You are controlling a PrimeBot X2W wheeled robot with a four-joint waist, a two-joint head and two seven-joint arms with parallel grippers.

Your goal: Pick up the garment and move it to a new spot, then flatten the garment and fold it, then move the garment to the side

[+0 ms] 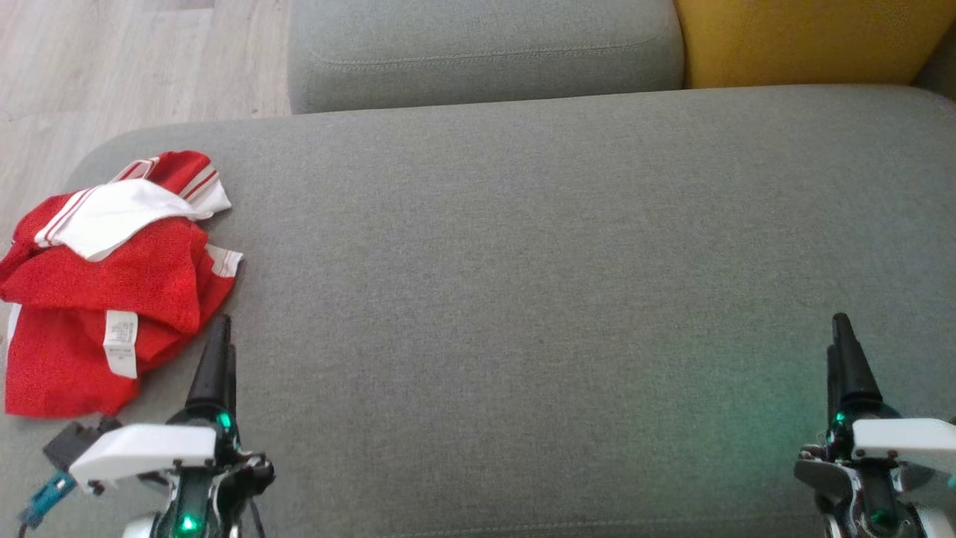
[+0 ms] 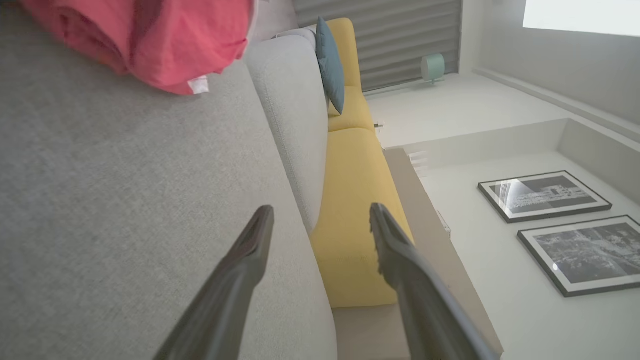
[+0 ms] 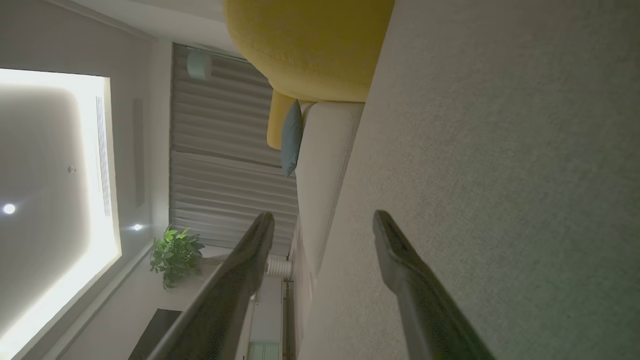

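Since the crumpled red garment (image 1: 112, 291) sits at the left edge of the grey sofa seat (image 1: 523, 261), just ahead-left of our left end effector (image 1: 218, 332), we reckon that arm's nearer; our right end effector (image 1: 842, 329) is well apart. Both gape empty.

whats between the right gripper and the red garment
Head view: bare grey sofa cushion runs from the right gripper across to the left gripper, which stands just right of the garment.

Grey sofa seat (image 1: 523, 261), yellow cushion (image 1: 806, 41) (far right corner), pale wood floor (image 1: 112, 67)
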